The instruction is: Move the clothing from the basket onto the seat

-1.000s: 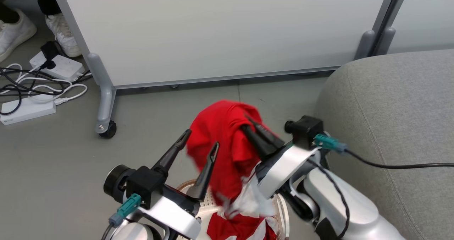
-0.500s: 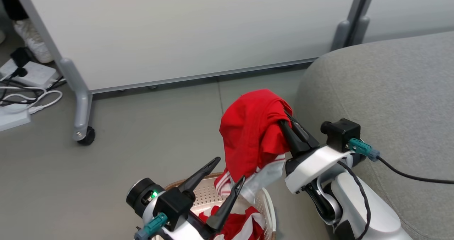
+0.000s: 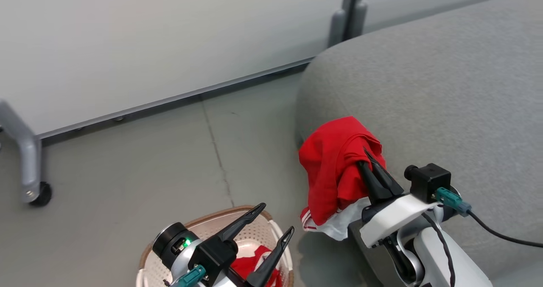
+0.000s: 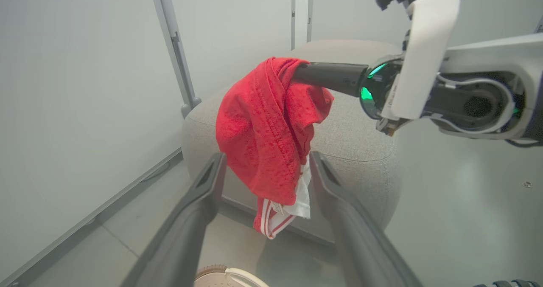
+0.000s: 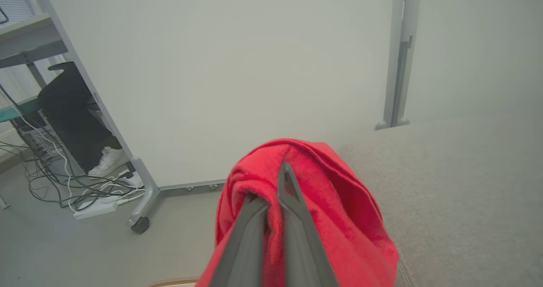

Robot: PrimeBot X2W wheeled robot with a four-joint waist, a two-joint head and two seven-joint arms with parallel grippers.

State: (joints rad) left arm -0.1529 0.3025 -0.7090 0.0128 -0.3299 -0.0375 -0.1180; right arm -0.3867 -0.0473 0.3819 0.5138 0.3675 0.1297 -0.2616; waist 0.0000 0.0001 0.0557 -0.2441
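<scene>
Right gripper [image 3: 367, 156] clamped shut on red garment [image 3: 331, 168], which has moved off the basket [image 3: 212, 213] to the seat [image 3: 424, 87] corner, centre-right of frame; left gripper [image 3: 277, 217] gaping, empty, above basket, bottom centre.

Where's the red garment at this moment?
In the head view the red garment hangs from the shut right gripper, centre-right, by the seat's left edge, up and right of the basket.

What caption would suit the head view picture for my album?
Right gripper holds a red garment beside the grey seat; left gripper open above the basket.
</scene>
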